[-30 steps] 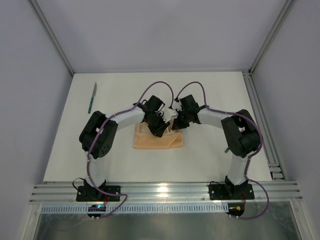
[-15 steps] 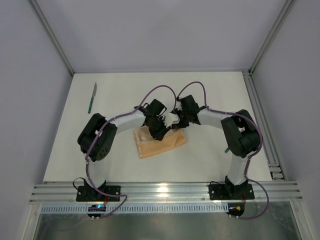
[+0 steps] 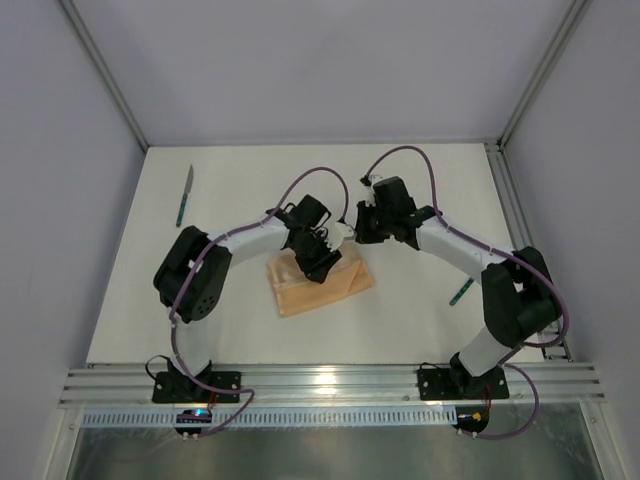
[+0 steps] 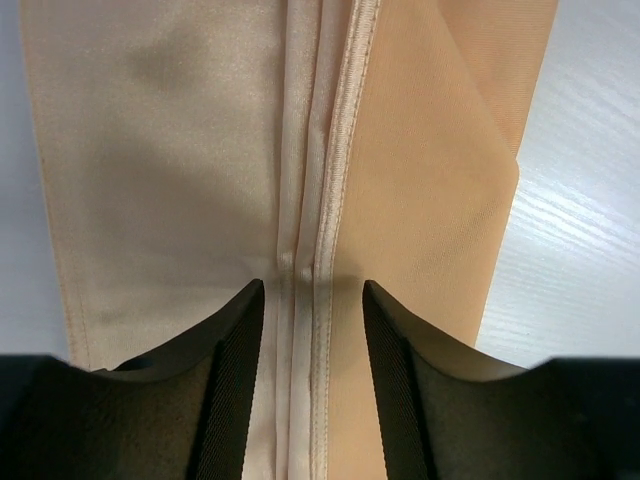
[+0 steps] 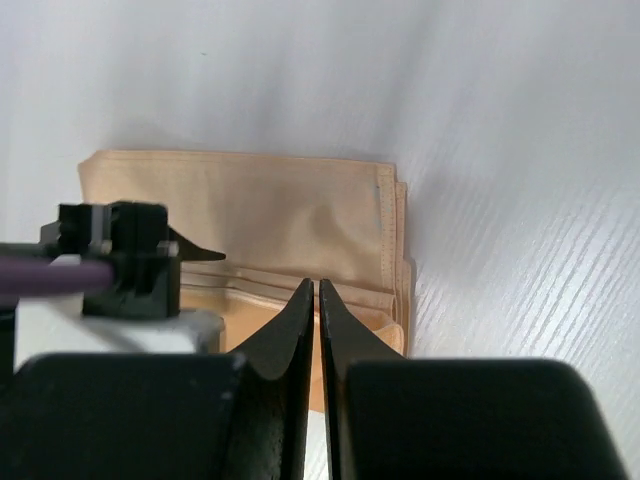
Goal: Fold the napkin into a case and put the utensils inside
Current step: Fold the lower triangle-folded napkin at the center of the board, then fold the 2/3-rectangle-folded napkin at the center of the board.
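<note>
The napkin (image 3: 322,290) lies near the middle of the white table (image 3: 430,190) as a folded peach-orange oblong, turned at a slant, its cloth smooth with a faint sheen. The left wrist view shows what the overhead one cannot: two stitched hems (image 4: 335,150) run side by side down the middle of the fold, and a further layer ends in a slanted edge at the right, over the table's fine wood-like grain. The left arm bends at its elbow and reaches inward, so that the left gripper (image 3: 318,262) points down onto the cloth; its dark ribbed fingers (image 4: 235,370) stand a little apart, one on each side of the hems, resting on the fabric without pinching it. The right arm stretches long and low from its base, and the right gripper (image 3: 368,225) hangs just beyond the napkin's far right corner; its own camera shows the fingers (image 5: 300,310) pressed together on nothing, above stacked layers at the cloth's right edge. The knife (image 3: 185,195) lies well apart at the far left; the fork (image 3: 461,291) shows partly beside the right arm.
</note>
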Motion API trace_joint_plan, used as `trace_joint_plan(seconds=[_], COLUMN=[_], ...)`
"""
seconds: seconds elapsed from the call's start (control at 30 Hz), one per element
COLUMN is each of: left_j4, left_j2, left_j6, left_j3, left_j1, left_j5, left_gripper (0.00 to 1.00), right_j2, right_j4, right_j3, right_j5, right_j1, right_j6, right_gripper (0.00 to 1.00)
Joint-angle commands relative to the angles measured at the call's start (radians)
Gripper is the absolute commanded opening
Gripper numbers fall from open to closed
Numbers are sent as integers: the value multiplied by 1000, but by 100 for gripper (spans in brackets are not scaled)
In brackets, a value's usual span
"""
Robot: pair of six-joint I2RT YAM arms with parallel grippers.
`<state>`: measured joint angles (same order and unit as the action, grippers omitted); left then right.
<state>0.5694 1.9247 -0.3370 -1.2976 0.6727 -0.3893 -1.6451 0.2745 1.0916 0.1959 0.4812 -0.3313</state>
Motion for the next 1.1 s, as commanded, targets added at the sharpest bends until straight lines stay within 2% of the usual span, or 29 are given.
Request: trace_joint_plan(seconds=[0.0, 0.13, 0.23, 0.33, 0.37, 0.5, 0.63, 0.77, 0.87, 1.07], left_j4=[35, 50, 67, 75, 75, 78, 72, 43, 43, 27], left_j2=[-93, -176, -245, -306, -317, -313, -247, -172, -141, -122], left_j6=[48, 93, 127, 174, 182, 188, 181, 199, 214, 240], left_j3=[-61, -89, -77, -13, 32, 112, 130, 129, 123, 139], left_j1=[-21, -62, -110, -208, -272, -398, -426, -426, -426, -426], left_j5=[-20, -23, -13, -2, 1, 14, 15, -5, -48, -92], left_gripper=[49, 57, 59, 61, 61, 64, 65, 64, 59, 56], right_j2=[88, 123, 133, 139, 139, 114, 39, -10, -38, -67], right_j4=[12, -4, -4, -4, -6, -24, -78, -144, -158, -166], right_j3=[-33, -90, -93, -94, -93, -87, -85, -110, -110, -139], right_j5=[-7, -6, -3, 0, 2, 10, 22, 51, 53, 60], right_j1=[8, 11, 16, 34, 52, 135, 210, 227, 237, 238], right_j6=[-5, -21, -23, -28, -29, -48, -86, -139, -146, -156], right_gripper=[8, 8, 8, 8, 8, 8, 8, 8, 8, 7])
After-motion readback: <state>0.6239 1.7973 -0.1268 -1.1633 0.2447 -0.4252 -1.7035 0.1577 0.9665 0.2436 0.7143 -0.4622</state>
